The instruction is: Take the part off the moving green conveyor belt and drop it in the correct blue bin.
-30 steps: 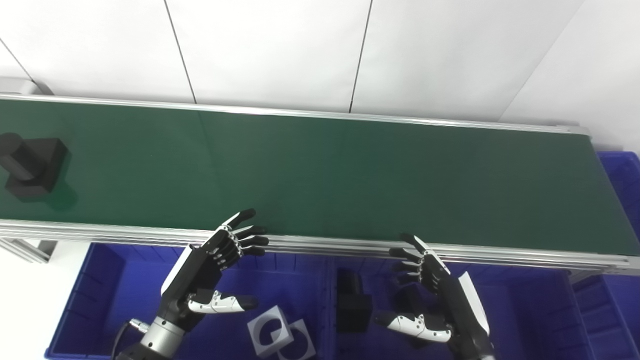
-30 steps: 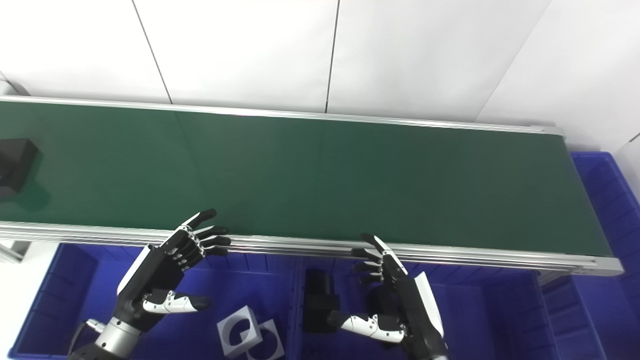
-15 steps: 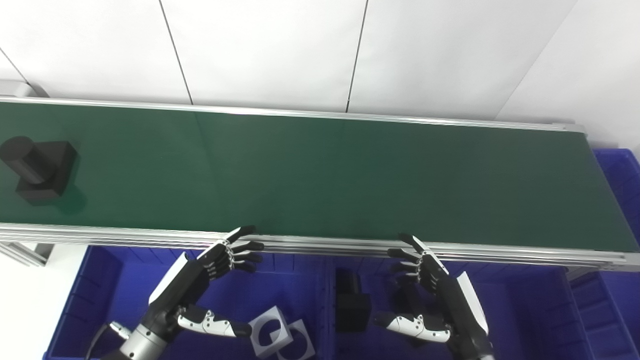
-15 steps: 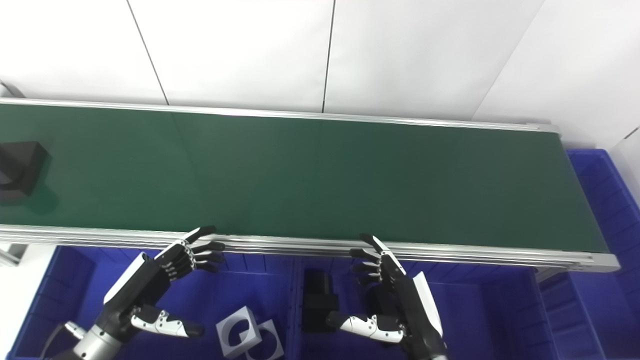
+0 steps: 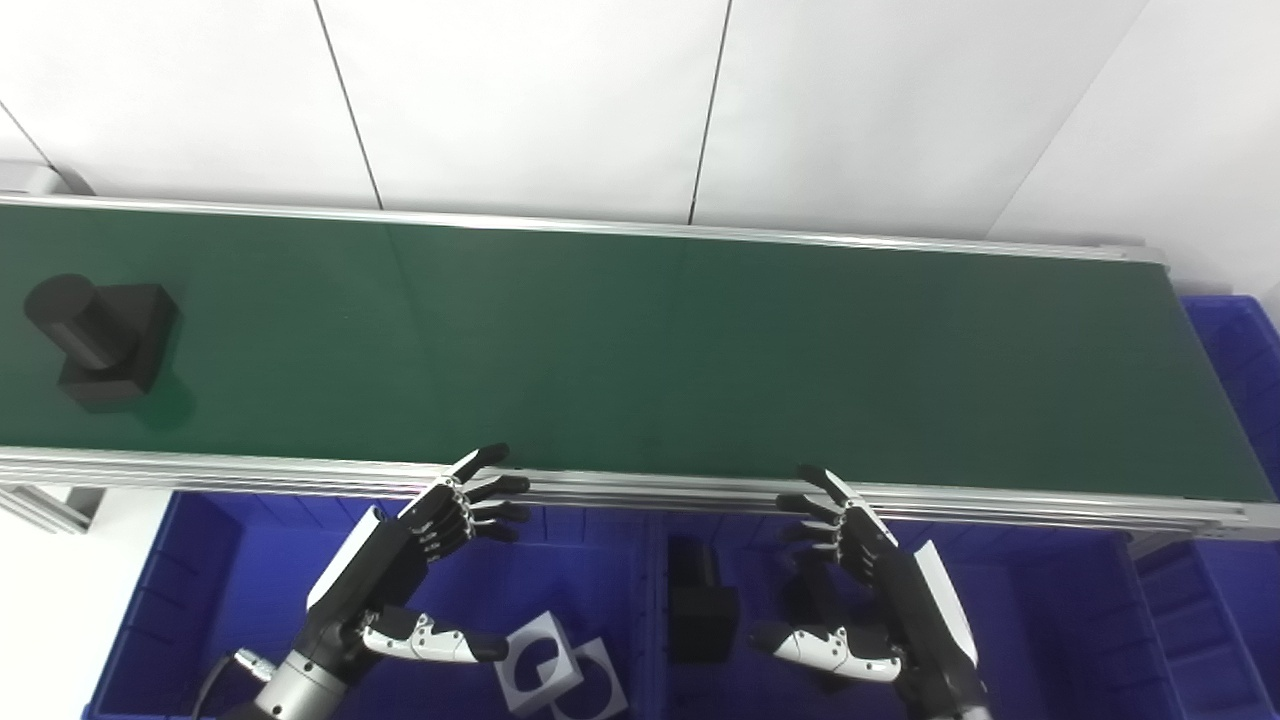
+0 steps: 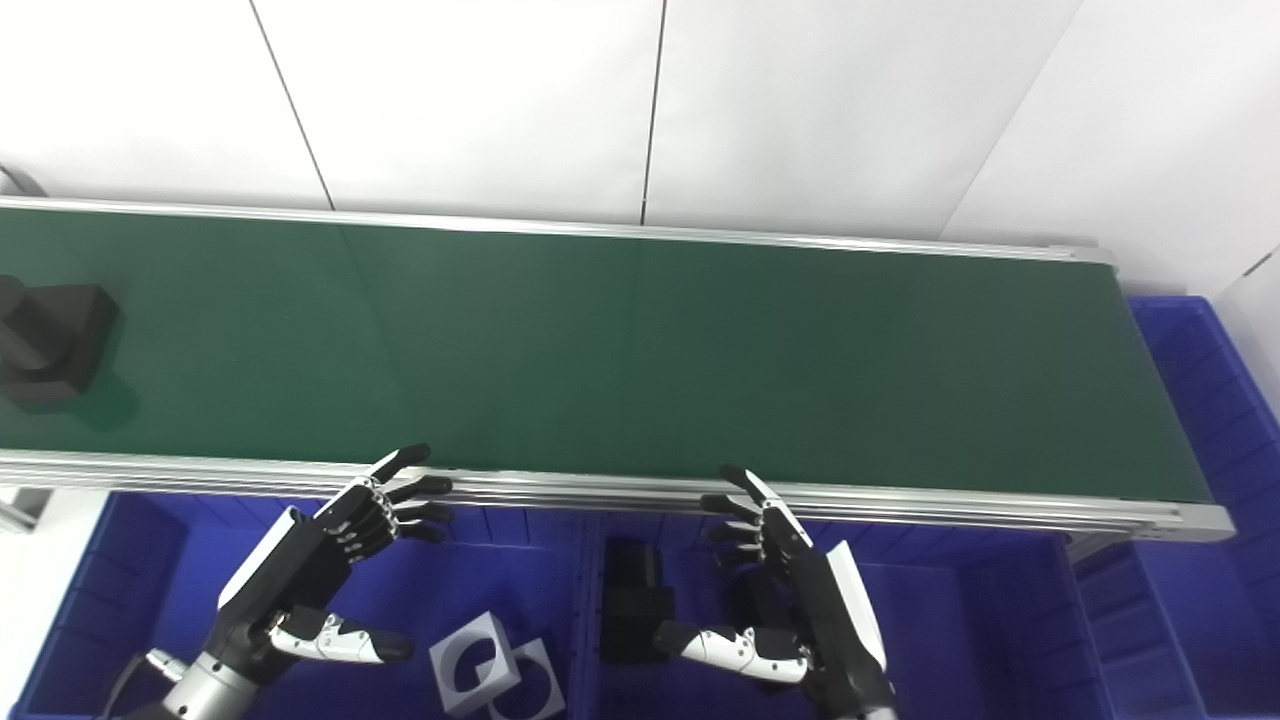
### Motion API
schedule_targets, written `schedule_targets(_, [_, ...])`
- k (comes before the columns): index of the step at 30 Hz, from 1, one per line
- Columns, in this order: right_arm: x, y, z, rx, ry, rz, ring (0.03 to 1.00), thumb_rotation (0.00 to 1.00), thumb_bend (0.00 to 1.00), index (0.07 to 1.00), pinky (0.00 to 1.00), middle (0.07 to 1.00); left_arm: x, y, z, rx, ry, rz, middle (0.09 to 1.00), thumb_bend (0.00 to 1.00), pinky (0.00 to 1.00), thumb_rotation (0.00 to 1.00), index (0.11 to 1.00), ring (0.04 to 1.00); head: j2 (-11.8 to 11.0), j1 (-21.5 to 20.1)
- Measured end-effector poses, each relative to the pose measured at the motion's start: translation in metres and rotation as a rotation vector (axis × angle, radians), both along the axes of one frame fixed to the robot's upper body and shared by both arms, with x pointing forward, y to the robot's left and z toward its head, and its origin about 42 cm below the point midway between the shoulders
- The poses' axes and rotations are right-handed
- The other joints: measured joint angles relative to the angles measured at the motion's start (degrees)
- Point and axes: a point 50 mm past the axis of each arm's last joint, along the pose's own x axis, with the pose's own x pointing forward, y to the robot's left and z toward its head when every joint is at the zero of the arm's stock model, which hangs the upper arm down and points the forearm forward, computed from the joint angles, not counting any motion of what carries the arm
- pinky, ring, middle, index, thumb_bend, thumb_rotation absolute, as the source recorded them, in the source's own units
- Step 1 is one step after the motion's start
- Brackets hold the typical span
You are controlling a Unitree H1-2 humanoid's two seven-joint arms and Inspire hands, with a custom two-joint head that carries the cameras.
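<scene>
A: Belt [image 5: 700, 340] first, left eye view: the black part [image 5: 100, 342] rides at far left of frame. Left hand [image 5: 400, 580] and right hand [image 5: 870, 590] hover over the blue bins [image 5: 180, 600] at the bottom, fingers spread, holding nothing.

B: Right eye view: that part [image 6: 45, 340] is cut by the left edge. Black pieces [image 6: 635, 600] already lie in the middle bin.

A: So it's the waiting step; next, I'd judge, a timed reach by the left hand.

No readable text or labels appear, as far as the views show.
</scene>
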Motion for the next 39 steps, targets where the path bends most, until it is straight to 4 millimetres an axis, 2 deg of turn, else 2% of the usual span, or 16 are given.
schedule_targets(5, [0.0,0.0,-0.001,0.0,0.004,0.0,0.696,0.29,0.83,0.897,0.59,0.787,0.0,0.001,-0.002,-0.003,0.009,0.009,0.827,0.83,0.7,0.19,0.92,0.755,-0.35,0.79])
schedule_targets(7, [0.0,0.0,-0.002,-0.001,0.007,0.0,0.695,0.29,0.83,0.897,0.59,0.785,-0.001,0.0,-0.004,-0.01,0.015,0.014,0.825,0.84,0.7,0.2,0.918,0.754,-1.14,3.25])
schedule_targets(8, [0.0,-0.001,-0.003,-0.003,0.011,0.0,0.695,0.29,0.83,0.896,0.59,0.784,-0.001,0.0,-0.005,-0.013,0.018,0.017,0.823,0.85,0.69,0.2,0.918,0.752,-2.62,7.95])
schedule_targets(10, [-0.001,-0.003,-0.006,-0.008,0.022,0.0,0.696,0.27,0.82,0.895,0.6,0.783,-0.002,-0.003,-0.008,-0.022,0.026,0.025,0.822,0.86,0.69,0.21,0.914,0.749,-2.64,8.0])
schedule_targets(12, [-0.003,-0.007,-0.007,-0.011,0.029,-0.002,0.695,0.24,0.81,0.898,0.59,0.782,-0.003,-0.01,-0.009,-0.032,0.028,0.028,0.824,0.87,0.69,0.21,0.913,0.748,-6.57,17.53])
schedule_targets(13, [-0.003,-0.01,-0.007,-0.012,0.03,-0.003,0.694,0.24,0.8,0.899,0.59,0.782,-0.003,-0.013,-0.01,-0.038,0.03,0.027,0.824,0.87,0.69,0.21,0.913,0.748,-6.59,17.58])
schedule_targets(14, [-0.004,-0.014,-0.007,-0.016,0.03,-0.003,0.718,0.19,0.78,0.908,0.6,0.809,-0.004,-0.017,-0.01,-0.043,0.032,0.026,0.821,0.87,0.68,0.22,0.911,0.74,-8.77,20.97])
schedule_targets(17, [-0.005,-0.024,-0.006,-0.008,0.035,-0.014,0.735,0.15,0.77,0.912,0.59,0.844,-0.005,-0.03,-0.014,-0.049,0.042,0.015,0.819,0.89,0.67,0.23,0.907,0.733,-10.89,23.28])
schedule_targets(19, [-0.006,-0.027,-0.007,-0.012,0.038,-0.017,0.735,0.17,0.77,0.917,0.6,0.838,-0.006,-0.036,-0.018,-0.048,0.052,0.011,0.812,0.89,0.67,0.24,0.9,0.727,-11.51,23.64])
schedule_targets(23, [-0.012,-0.029,-0.009,-0.009,0.057,-0.021,0.76,0.11,0.76,0.935,0.66,0.833,-0.007,-0.038,-0.022,-0.043,0.068,0.016,0.802,0.9,0.66,0.25,0.888,0.723,-14.93,25.31])
schedule_targets(25, [-0.015,-0.03,-0.009,-0.001,0.066,-0.022,0.753,0.07,0.76,0.935,0.66,0.819,-0.007,-0.038,-0.025,-0.047,0.076,0.026,0.795,0.9,0.66,0.23,0.886,0.719,-14.94,25.31])
schedule_targets(28, [-0.015,-0.031,-0.011,0.01,0.075,-0.023,0.741,0.04,0.78,0.931,0.66,0.807,-0.008,-0.041,-0.029,-0.058,0.092,0.042,0.79,0.91,0.65,0.23,0.88,0.714,-17.22,25.14])
schedule_targets(30, [-0.016,-0.032,-0.016,0.014,0.086,-0.03,0.702,0.02,0.8,0.909,0.59,0.778,-0.008,-0.042,-0.029,-0.056,0.091,0.044,0.787,0.92,0.64,0.23,0.875,0.709,-17.93,24.52])
schedule_targets(33, [-0.019,-0.034,-0.028,0.012,0.113,-0.049,0.685,0.01,0.8,0.902,0.57,0.768,-0.008,-0.039,-0.031,-0.036,0.094,0.048,0.785,0.92,0.64,0.23,0.872,0.704,-19.76,23.65])
schedule_targets(36, [-0.019,-0.033,-0.027,0.008,0.091,-0.048,0.666,0.0,0.81,0.895,0.54,0.756,-0.01,-0.037,-0.036,-0.034,0.114,0.046,0.781,0.92,0.63,0.21,0.864,0.698,-20.74,23.03])
schedule_targets(39, [-0.018,-0.031,-0.03,0.008,0.075,-0.045,0.69,0.09,0.81,0.899,0.55,0.777,-0.011,-0.036,-0.037,-0.037,0.12,0.039,0.769,0.93,0.62,0.19,0.846,0.689,-22.32,22.06])
